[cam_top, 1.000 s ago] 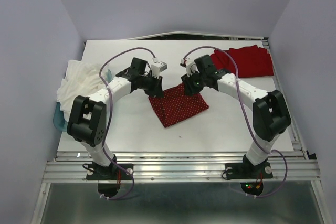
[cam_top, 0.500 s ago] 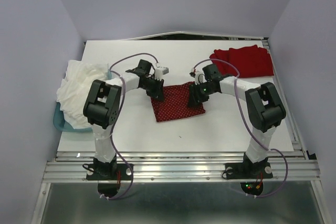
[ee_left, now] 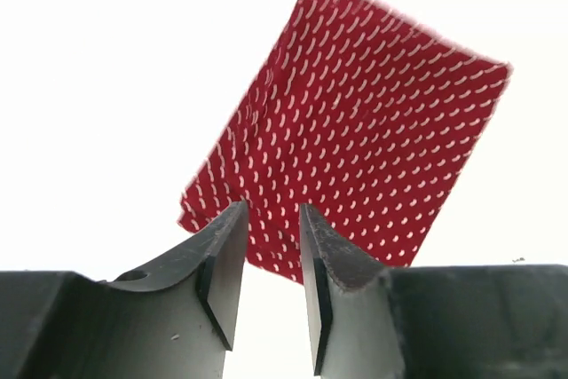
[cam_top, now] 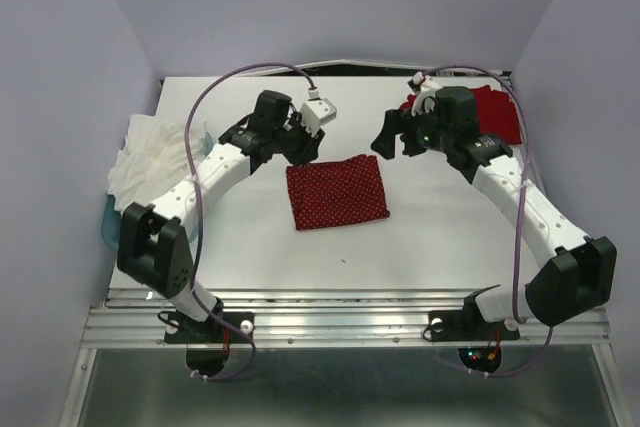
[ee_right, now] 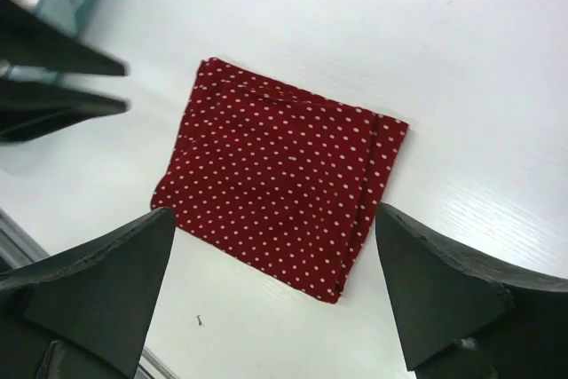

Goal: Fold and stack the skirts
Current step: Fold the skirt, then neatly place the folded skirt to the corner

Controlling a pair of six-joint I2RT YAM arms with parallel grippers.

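Overhead view of a white table [cam_top: 420, 247] with two robot arms reaching in from its near edge. A dark red skirt with tiny white polka dots [cam_top: 337, 192] lies at the centre of the table, folded into a flat, neat rectangle with layered edges showing along one side. Nothing touches it.

The left gripper [ee_left: 272, 219] hangs above the skirt's 11 o'clock corner. Its jaws stand a narrow gap apart with nothing between them. The right gripper [ee_right: 275, 219] hangs off the skirt's 1 o'clock corner, jaws spread wide and empty.

A plain bright red skirt [cam_top: 498, 117] lies at about 2 o'clock from the dotted one, well apart, near the far right corner of the table. The right arm partly hides it, so how tidily it is folded cannot be told. At 9 o'clock, a teal basket [cam_top: 112, 227] at the table's left edge holds a heap of white cloth [cam_top: 150, 157].

The folding of the dotted skirt looks finished, and both grippers appear to have let go. Stacking is likely next, bringing one red skirt onto the other. That calls for a grip that catches every layer at an edge, so the fold does not fall open when lifted.
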